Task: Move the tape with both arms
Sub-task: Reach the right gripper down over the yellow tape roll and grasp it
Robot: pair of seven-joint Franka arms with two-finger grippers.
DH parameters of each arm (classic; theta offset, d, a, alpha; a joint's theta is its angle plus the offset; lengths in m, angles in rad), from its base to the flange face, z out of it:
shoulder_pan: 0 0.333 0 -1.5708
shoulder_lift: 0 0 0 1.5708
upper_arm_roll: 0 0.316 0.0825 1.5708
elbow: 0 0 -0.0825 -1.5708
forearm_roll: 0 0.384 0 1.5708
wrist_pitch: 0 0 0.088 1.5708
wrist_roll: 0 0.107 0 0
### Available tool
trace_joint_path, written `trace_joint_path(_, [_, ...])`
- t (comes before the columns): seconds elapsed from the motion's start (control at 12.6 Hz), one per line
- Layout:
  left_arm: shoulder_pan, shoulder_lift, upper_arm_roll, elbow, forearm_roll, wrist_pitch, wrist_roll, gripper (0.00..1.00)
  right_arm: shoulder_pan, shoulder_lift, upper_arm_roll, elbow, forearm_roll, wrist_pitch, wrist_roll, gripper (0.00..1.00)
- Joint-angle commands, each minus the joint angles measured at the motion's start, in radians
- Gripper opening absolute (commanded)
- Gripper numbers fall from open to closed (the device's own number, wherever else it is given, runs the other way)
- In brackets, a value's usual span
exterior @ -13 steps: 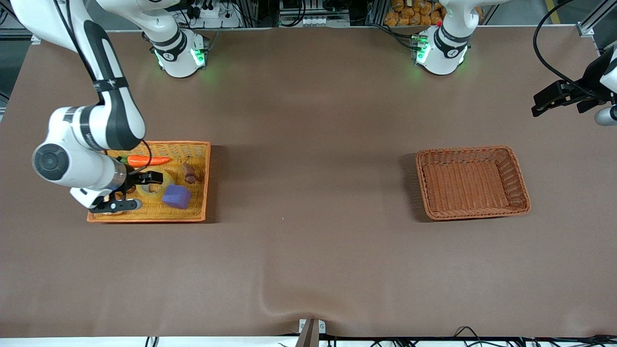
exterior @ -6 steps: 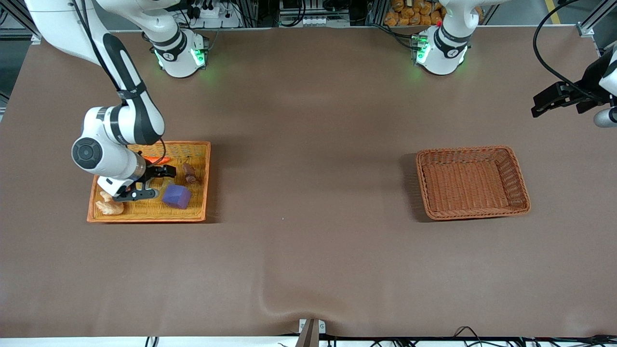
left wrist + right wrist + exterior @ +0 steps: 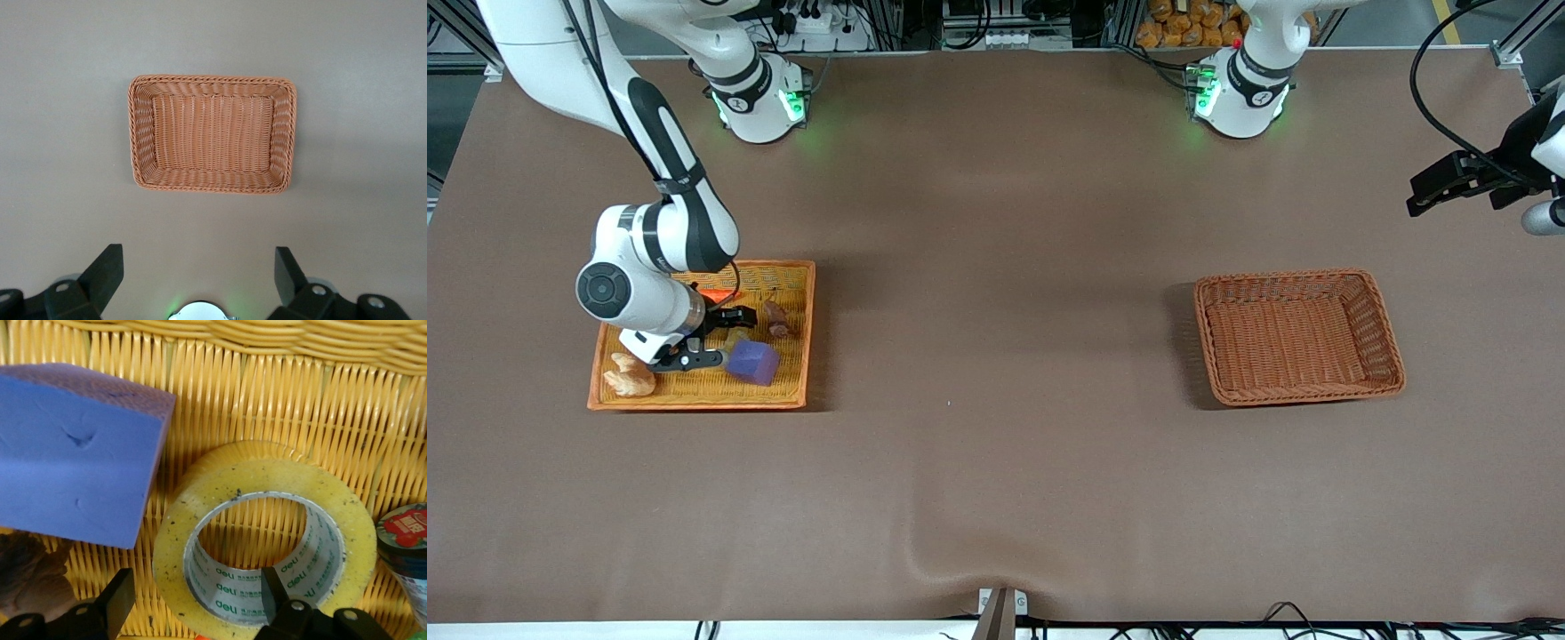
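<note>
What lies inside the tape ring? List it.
Through the tape core, only yellow tray weave shows, plus one finger of the open right gripper reaching inside. The weave under the roll itself is covered.

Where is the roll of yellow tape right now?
The tape lies flat in the yellow tray at the right arm's end of the table, beside the purple cube, with the open right gripper straddling its rim.

Even overhead light (soft shadows), sharp.
</note>
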Motion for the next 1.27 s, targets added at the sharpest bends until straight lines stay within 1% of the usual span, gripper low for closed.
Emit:
trace_joint_path(0.0, [-0.002,-0.008,-0.003,-0.001,-0.008,0.007,0.012,1.0,0.005,0.012,-0.001,0.005,0.002,0.01,-0.01,0.68])
trace_joint_path(0.08, [-0.002,-0.016,-0.006,-0.001,-0.009,0.005,0.004,1.0,0.005,0.02,-0.001,0.006,0.004,0.01,-0.01,0.62])
trace_joint_path(0.16, [-0.004,-0.022,-0.007,0.0,-0.009,0.002,0.004,1.0,0.005,0.02,-0.001,0.008,0.004,0.01,-0.01,0.53])
trace_joint_path(0.24, [-0.004,-0.024,-0.009,0.0,-0.011,0.001,0.004,1.0,0.005,0.02,-0.001,0.008,0.004,0.01,-0.01,0.39])
trace_joint_path(0.32, [-0.002,-0.024,-0.009,0.0,-0.017,0.001,0.006,1.0,0.005,0.017,-0.001,0.009,0.004,0.005,-0.01,0.2])
trace_joint_path(0.48, [-0.008,-0.018,-0.009,0.0,-0.017,0.004,0.004,1.0,0.005,-0.007,-0.001,0.032,0.002,-0.036,-0.033,0.01])
trace_joint_path(0.72, [-0.007,-0.013,-0.012,-0.003,-0.015,0.004,0.004,1.0,-0.004,-0.018,-0.003,0.144,0.002,-0.203,-0.063,0.0])
trace_joint_path(0.96, [-0.007,-0.008,-0.012,-0.001,-0.014,0.005,0.004,1.0,0.008,-0.047,0.0,0.334,0.004,-0.468,-0.061,0.0])
trace_joint_path(1.19, [-0.001,-0.01,-0.012,-0.001,-0.014,0.004,0.004,1.0,0.066,-0.051,0.043,0.503,0.076,-0.625,-0.003,0.0])
